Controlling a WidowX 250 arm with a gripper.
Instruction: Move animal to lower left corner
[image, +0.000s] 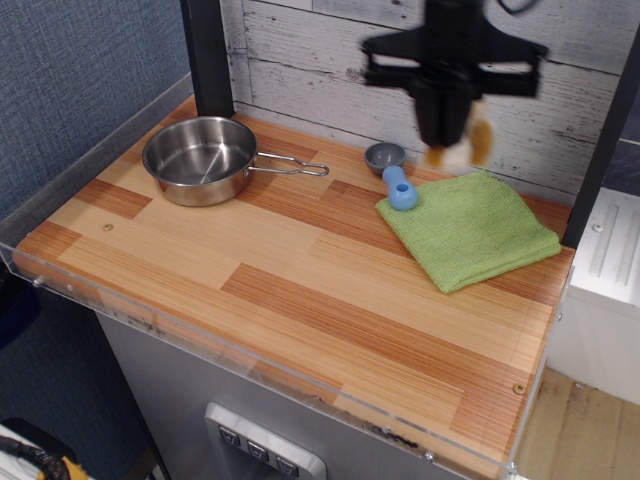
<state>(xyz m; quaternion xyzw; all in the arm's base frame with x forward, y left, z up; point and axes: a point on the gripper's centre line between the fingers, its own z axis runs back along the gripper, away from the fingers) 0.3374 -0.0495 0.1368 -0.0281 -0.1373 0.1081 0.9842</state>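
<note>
My black hand grips the fluffy orange-and-white toy animal up high; I should carry it slowly, over the shiny pan.

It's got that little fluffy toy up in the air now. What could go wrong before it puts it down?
The hand pinches only the top of the animal, which dangles blurred, so it might slip out mid-air. The way to the lower left corner may pass near the pan and its handle; carried too low, the toy could snag there.
</note>
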